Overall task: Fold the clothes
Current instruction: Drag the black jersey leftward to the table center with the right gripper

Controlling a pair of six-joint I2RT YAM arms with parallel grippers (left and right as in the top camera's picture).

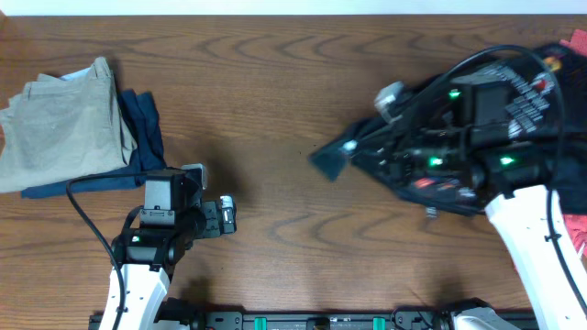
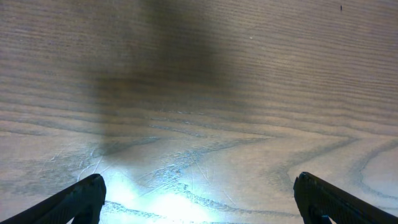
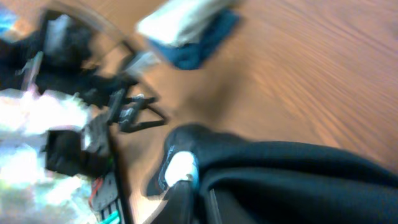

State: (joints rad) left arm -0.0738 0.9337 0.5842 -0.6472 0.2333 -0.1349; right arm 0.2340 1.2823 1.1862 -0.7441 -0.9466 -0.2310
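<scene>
The black jersey (image 1: 438, 186), with red and white logos, hangs from my raised right gripper over the right of the table, mostly under my right arm. One corner (image 1: 327, 164) sticks out to the left. My right gripper (image 1: 347, 148) is at that corner. In the blurred right wrist view the jersey (image 3: 292, 174) folds over the right gripper (image 3: 199, 190), whose jaws stand close together on the edge by a white tag (image 3: 180, 167). My left gripper (image 1: 226, 214) is far from the jersey, open over bare wood. Its fingers (image 2: 74, 202) stand wide apart around nothing, and the left gripper (image 2: 199, 202) hovers low.
Khaki trousers (image 1: 60, 124) lie folded on a navy garment (image 1: 144, 128) at the far left. Red cloth (image 1: 578, 231) shows at the right edge. The same folded pile (image 3: 193, 31) and my left arm (image 3: 81, 143) appear blurred in the right wrist view.
</scene>
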